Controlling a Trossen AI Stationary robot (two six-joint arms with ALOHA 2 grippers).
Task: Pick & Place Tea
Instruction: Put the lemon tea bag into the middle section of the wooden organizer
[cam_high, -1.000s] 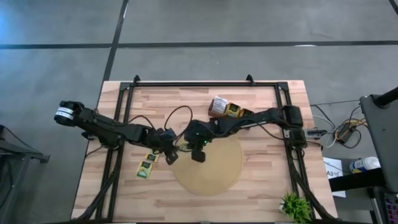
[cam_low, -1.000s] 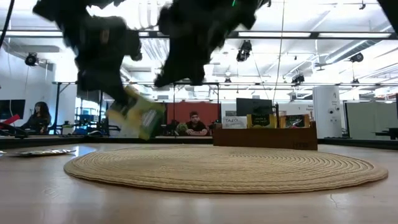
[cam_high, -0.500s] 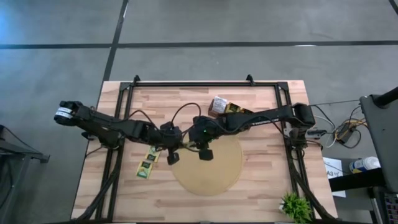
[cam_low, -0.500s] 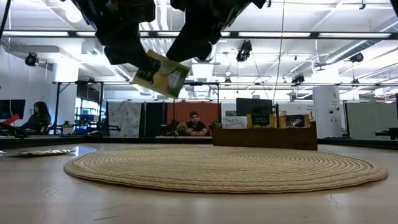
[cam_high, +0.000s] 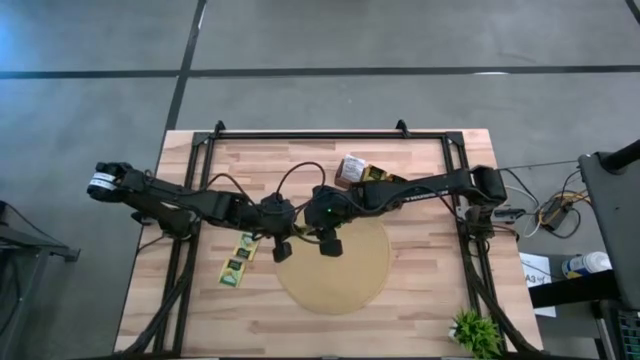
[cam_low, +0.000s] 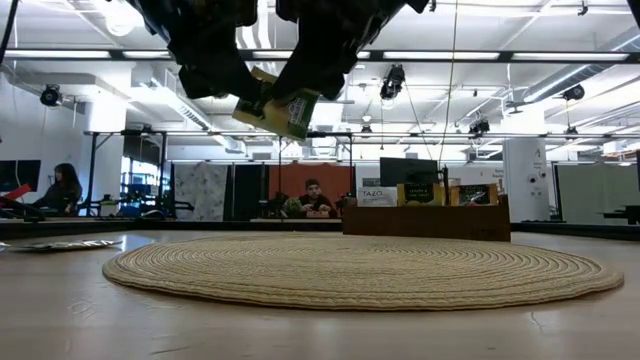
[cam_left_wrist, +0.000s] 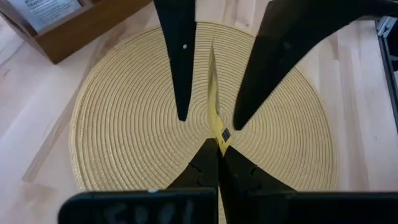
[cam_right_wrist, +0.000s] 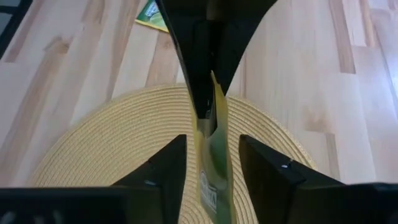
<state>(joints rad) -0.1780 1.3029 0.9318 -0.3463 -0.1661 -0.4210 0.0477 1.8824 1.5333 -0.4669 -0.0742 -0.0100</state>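
Mid-handoff above the mat: left pincer is clamped on the yellow-green tea sachet, right pincer spread open around it. Next it probably needs setting down somewhere.

The tea sachet held above the mat is yellow with dark green, bearing a small dark printed mark near one edge; a second sachet on the worktop shows the same yellow and dark green. The round mat is tan with a concentric coiled pattern, and the worktop is light wood in parallel plank strips. Both arms and each end effector, left and right, are black, and the compartment box is brown.
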